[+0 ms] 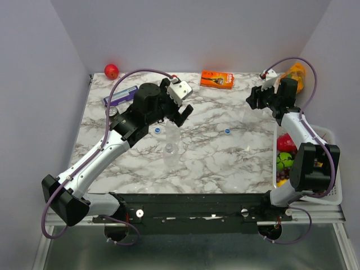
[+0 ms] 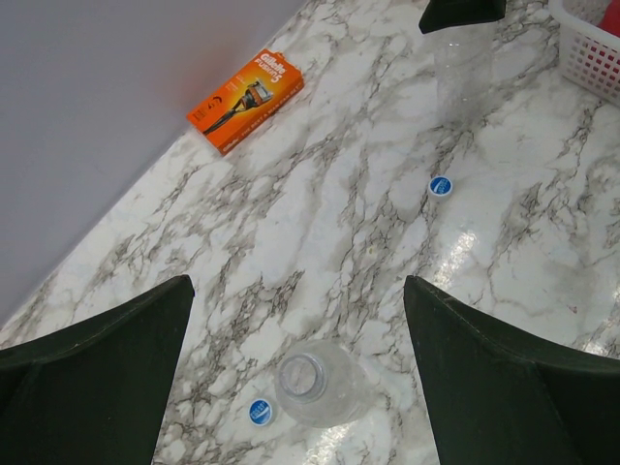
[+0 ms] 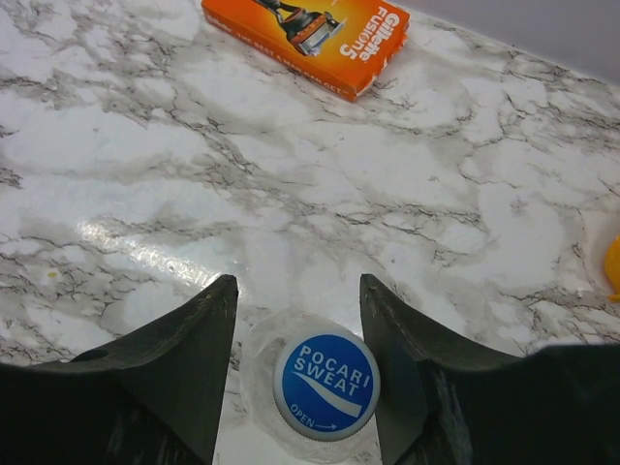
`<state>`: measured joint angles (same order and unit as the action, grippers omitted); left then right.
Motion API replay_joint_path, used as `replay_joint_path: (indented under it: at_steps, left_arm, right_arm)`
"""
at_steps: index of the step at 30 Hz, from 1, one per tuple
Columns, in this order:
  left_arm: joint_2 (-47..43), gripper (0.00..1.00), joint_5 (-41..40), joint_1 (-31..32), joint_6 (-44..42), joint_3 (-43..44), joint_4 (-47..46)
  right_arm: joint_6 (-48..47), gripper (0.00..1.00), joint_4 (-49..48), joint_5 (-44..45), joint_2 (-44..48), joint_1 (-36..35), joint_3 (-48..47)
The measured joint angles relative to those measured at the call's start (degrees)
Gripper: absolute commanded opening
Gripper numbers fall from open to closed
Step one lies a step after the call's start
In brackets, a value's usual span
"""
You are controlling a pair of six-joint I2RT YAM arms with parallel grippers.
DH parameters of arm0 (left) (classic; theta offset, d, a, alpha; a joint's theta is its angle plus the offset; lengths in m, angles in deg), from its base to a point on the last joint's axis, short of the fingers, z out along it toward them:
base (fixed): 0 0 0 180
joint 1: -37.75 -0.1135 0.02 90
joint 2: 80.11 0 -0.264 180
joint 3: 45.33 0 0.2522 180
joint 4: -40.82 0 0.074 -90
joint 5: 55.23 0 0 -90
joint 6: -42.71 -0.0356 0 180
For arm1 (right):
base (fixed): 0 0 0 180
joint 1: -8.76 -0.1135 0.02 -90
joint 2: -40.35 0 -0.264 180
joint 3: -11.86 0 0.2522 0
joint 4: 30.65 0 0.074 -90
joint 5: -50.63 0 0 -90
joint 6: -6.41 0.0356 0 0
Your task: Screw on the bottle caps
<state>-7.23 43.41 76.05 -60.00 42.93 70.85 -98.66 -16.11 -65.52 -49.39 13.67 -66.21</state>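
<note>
My right gripper (image 3: 298, 295) low over marble table (image 3: 116, 136), jaws apart. Blue bottle cap (image 3: 326, 386), white "POCARI SWEAT" lettering and "OPEN" arrow on top, sits between my fingers (image 3: 165, 387), atop clear bottle (image 3: 254, 373) seen from straight above. Gap visible between cap and finger on view's left. Other finger just beside cap rim, contact unclear. Orange Gillette Fusion5 box (image 3: 305, 39) lies flat, well beyond, near table's far edge. Sliver of yellow-orange object (image 3: 612, 266) at right border, unidentifiable.

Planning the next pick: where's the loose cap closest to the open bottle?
In the left wrist view, that blue cap lies flat just left of the open bottle, low between the fingers of the left gripper; the other loose cap sits farther right.
</note>
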Motion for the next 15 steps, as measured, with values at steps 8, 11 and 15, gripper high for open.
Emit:
replay_joint_path:
  at_steps: [8,11,15]
  left_arm:
    - [0.0,0.99,0.0,-0.2,0.0,0.0,-0.3]
    - [0.0,0.99,0.0,-0.3,0.0,0.0,-0.3]
    - [0.0,0.99,0.0,-0.4,0.1,0.0,-0.3]
  right_arm:
    - [0.1,0.75,0.1,1.2,0.0,0.0,0.0]
    - [0.0,0.75,0.2,1.5,-0.2,0.0,-0.3]
    - [0.0,0.76,0.2,1.5,-0.3,0.0,-0.5]
